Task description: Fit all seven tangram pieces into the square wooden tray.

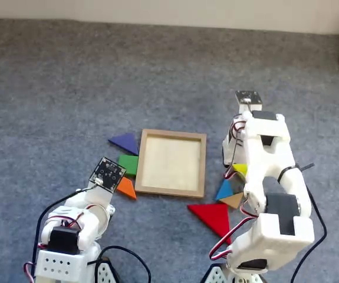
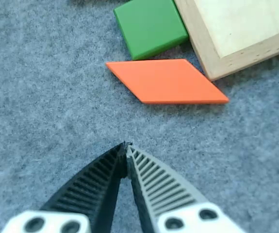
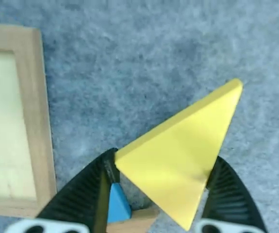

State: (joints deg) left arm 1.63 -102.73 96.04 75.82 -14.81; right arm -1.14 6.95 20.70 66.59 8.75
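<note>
The square wooden tray [image 1: 172, 188] lies empty in the middle of the carpet. A purple triangle [image 1: 125, 142], a green square [image 1: 129, 164] and an orange parallelogram [image 1: 125, 187] lie along the tray's left side. My left gripper [image 2: 126, 146] is shut and empty, its tips over bare carpet just short of the orange parallelogram [image 2: 167, 81]. My right gripper [image 3: 161, 167] is shut on the yellow triangle [image 3: 183, 155], holding it tilted beside the tray's right rim [image 3: 32, 121]. Under it lie a blue triangle [image 3: 116, 204] and a tan triangle [image 3: 134, 224]. A red triangle [image 1: 212, 216] lies in front of the tray.
Grey carpet covers the whole table. The green square [image 2: 150, 26] touches the tray's left side. Open carpet stretches behind the tray and to the far left. The right arm's body [image 1: 272, 177] stands over the pieces at the right.
</note>
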